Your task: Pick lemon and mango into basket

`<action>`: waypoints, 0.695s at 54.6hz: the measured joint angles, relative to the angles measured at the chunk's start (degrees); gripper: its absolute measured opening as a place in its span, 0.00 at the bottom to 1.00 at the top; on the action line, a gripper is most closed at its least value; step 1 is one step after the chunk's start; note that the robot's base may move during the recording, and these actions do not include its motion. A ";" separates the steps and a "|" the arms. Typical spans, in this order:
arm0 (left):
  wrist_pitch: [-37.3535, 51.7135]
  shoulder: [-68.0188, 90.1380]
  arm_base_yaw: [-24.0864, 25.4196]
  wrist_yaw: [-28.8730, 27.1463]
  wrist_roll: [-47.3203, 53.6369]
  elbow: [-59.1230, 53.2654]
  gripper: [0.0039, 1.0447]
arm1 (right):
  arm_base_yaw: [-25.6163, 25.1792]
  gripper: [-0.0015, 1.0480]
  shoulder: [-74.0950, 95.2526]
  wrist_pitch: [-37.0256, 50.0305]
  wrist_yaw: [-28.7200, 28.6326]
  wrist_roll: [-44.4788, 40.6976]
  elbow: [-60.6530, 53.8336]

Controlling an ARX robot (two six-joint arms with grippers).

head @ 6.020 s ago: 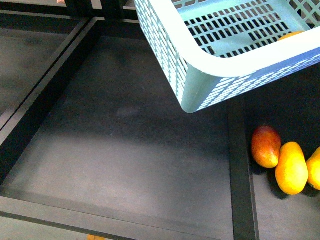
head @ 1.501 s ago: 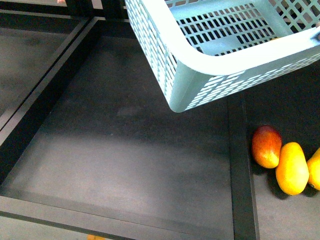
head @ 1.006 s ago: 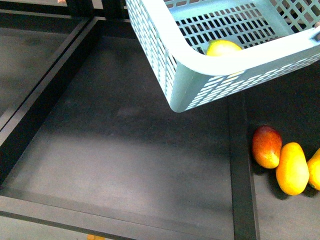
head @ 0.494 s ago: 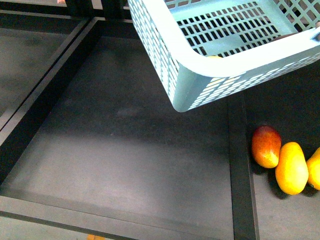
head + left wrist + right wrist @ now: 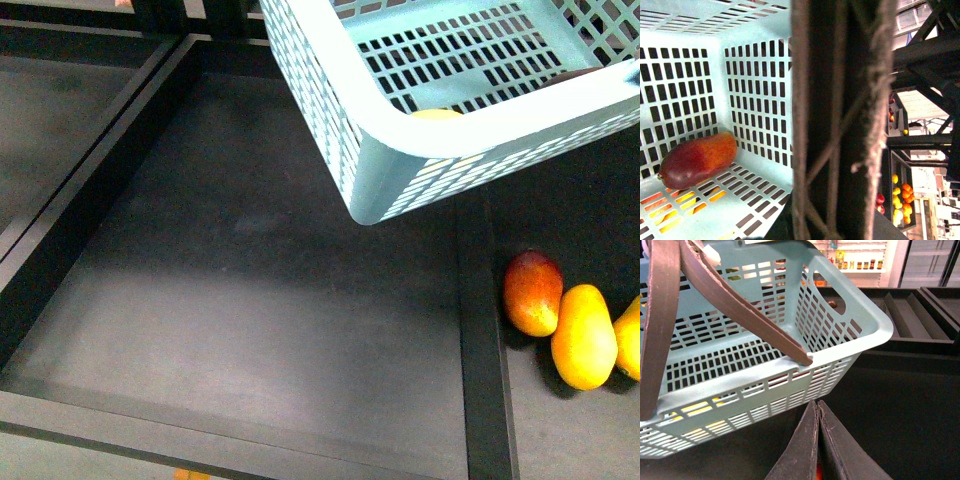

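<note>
Fingers (image 5: 817, 440) over dark, possibly matte shelf (image 5: 260, 300)

The basket (image 5: 400, 170) is pale blue-green with rows of little slots, and its handle (image 5: 735, 310) is brown. The mango (image 5: 697, 160) inside is dark red, going orange at one end. The lemon (image 5: 437, 114) is yellow. The shelf (image 5: 250, 300) is dark grey with black edges.

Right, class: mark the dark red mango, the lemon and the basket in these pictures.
mango (image 5: 697, 166), left wrist view, middle of its smooth red skin.
lemon (image 5: 437, 114), front view, the yellow top showing over the basket's rim.
basket (image 5: 470, 132), front view, its pale near rim.
</note>
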 joint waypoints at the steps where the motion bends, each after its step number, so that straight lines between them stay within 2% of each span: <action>1: 0.00 0.00 0.00 -0.02 0.02 0.00 0.04 | 0.02 0.02 -0.46 -0.20 0.20 0.00 -0.26; 38: 0.00 0.00 0.00 -0.07 0.00 0.00 0.04 | 0.26 0.02 -13.38 -6.88 0.61 0.00 -4.92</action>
